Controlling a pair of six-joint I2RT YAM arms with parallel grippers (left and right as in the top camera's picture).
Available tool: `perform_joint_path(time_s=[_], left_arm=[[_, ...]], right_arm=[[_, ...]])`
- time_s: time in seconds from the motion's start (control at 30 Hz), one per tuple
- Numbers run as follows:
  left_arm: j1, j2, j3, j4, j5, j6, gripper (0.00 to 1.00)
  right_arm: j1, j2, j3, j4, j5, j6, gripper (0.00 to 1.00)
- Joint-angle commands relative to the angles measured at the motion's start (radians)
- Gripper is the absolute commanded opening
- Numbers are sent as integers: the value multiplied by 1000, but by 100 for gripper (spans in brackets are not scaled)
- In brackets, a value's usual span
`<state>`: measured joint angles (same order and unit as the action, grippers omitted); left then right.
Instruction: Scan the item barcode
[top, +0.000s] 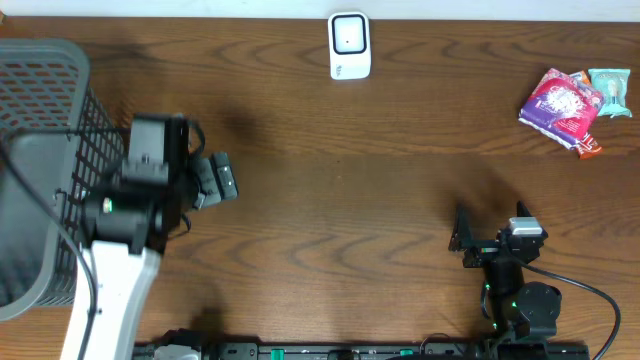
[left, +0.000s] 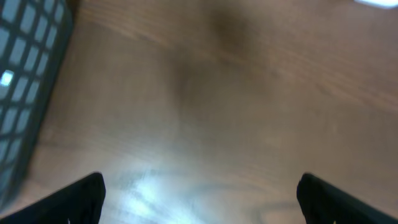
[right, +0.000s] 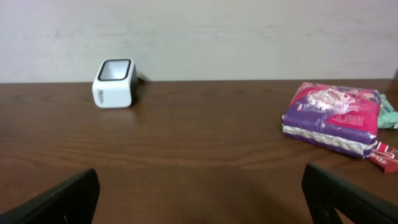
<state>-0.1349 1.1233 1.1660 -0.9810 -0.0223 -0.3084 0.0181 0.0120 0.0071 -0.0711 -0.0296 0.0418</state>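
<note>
The white barcode scanner (top: 349, 45) stands at the far middle of the table, and the right wrist view shows the scanner (right: 114, 83) at far left. The items lie at the far right: a purple-pink packet (top: 560, 103), a teal packet (top: 610, 90) and a small red bar (top: 588, 145). In the right wrist view the purple-pink packet (right: 333, 118) lies ahead to the right. My right gripper (top: 490, 225) (right: 202, 199) is open and empty near the front edge, well short of the items. Beside the basket, my left gripper (top: 215, 180) (left: 202, 199) is open over bare wood.
A grey plastic basket (top: 40, 160) fills the left side of the table, right next to the left arm; the basket (left: 25, 74) also shows at the left of the blurred left wrist view. A pale wall (right: 199, 31) rises behind the table's far edge.
</note>
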Motion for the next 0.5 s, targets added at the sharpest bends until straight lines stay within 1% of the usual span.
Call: perform_joint_path(time_s=[0.0,0.27,0.4,0.47], left_arm=[[-2,-149,-211,133,-16,19,98],[-2,-520,-606,406,-11,29,98],[-2,-722,-749,514,-5,63,98],[-2,-780,-785,536,-5,70,98]], right_arm=[[14,-7,-2,-4,-5,13,99],[14,-7,-2,-4,-5,13,99],[14,-7,-2,-4,-5,13,99],[14,-7,-2,-4,-5,13,99]])
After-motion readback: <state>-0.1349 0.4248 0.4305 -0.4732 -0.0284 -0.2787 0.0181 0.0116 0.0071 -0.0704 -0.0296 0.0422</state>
